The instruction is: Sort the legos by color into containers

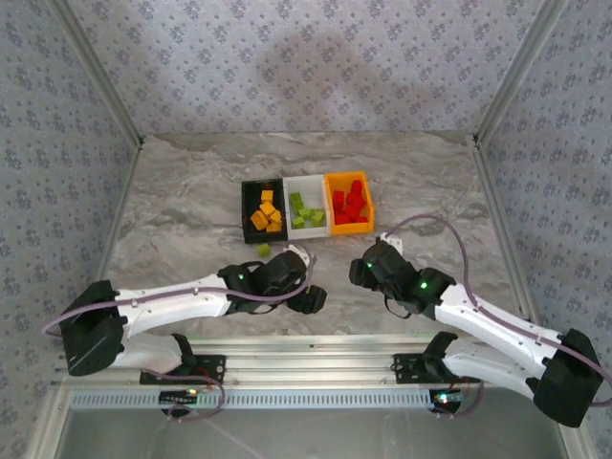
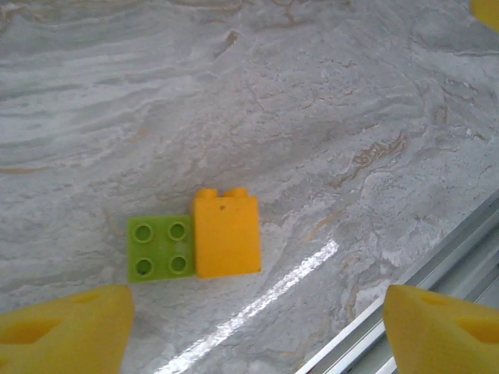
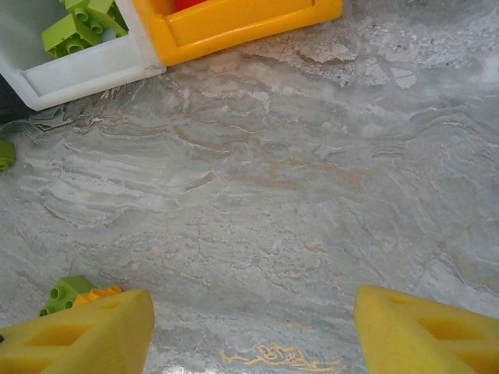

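Left wrist view shows you 2 legos on the table [image 2: 327, 101], a green brick [image 2: 161, 248] and a yellow brick [image 2: 226, 234], touching side by side. Your left gripper [image 2: 249, 335] stands wide apart near them, holding nothing. In the top view, the black bin [image 1: 245, 206] holds yellow legos, the white bin [image 1: 308, 183] green, the orange bin [image 1: 350, 228] red. A stray green brick [image 1: 263, 250] lies just before the black bin. Your right gripper [image 3: 253, 331] is spread over bare table, holding nothing.

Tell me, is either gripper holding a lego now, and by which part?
Nothing is held. The left gripper is open, near a green lego and an orange-yellow lego lying on the table; the right gripper is open.
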### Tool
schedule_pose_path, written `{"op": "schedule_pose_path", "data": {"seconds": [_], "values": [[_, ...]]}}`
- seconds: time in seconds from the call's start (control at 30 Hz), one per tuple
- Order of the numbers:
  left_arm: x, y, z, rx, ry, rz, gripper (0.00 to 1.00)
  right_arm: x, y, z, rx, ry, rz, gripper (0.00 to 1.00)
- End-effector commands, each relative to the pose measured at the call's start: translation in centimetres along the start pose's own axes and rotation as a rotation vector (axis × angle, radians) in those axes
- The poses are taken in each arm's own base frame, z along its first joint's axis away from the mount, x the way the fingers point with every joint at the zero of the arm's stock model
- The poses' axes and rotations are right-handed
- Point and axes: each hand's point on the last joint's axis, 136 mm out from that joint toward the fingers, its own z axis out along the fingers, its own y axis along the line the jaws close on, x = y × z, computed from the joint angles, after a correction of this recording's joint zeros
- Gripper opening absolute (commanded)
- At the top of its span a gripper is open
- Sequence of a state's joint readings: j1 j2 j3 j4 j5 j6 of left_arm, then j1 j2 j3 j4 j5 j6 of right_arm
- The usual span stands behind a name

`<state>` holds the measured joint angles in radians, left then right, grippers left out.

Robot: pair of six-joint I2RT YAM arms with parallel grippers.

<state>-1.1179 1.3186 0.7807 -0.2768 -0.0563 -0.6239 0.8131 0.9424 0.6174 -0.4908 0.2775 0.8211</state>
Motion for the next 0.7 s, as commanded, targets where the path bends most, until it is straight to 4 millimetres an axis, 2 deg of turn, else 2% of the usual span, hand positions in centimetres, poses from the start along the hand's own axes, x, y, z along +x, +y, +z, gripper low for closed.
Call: {"op": "schedule_pose_path", "data": {"seconds": [0.0, 0.07, 0.23, 0.33, 0.4, 0.5, 0.67], "values": [[0.0, 0.7, 1.1, -0.046, 0.002, -0.025, 0.76, 0.1, -0.6, -0.6, 0.004, -0.005, 0.024, 0.7], [0.0, 1.7, 1.4, -0.09, -0.004, -0.037, 0.7, -0.1, -0.7, -0.9, 0.001, -0.013, 0.031, 0.7], [0.0, 2.2, 2.1, -0.104, 0.005, -0.014, 0.67, -0.1, -1.0, -1.3, -0.006, -0.022, 0.043, 0.7], [0.7, 4.0, 2.7, -0.173, 0.043, -0.043, 0.55, -0.1, -1.1, -1.2, -0.005, -0.024, 0.046, 0.7], [1.1, 5.4, 2.7, -0.204, 0.042, -0.08, 0.5, -0.2, -1.1, -1.3, -0.007, -0.03, 0.048, 0.7], [1.2, 6.4, 2.5, -0.206, 0.022, -0.117, 0.5, -0.3, -1.0, -1.4, -0.011, -0.033, 0.049, 0.7], [1.7, 6.5, 3.0, -0.192, 0.034, -0.115, 0.49, -0.3, -0.9, -1.4, -0.016, -0.033, 0.049, 0.7]]}}
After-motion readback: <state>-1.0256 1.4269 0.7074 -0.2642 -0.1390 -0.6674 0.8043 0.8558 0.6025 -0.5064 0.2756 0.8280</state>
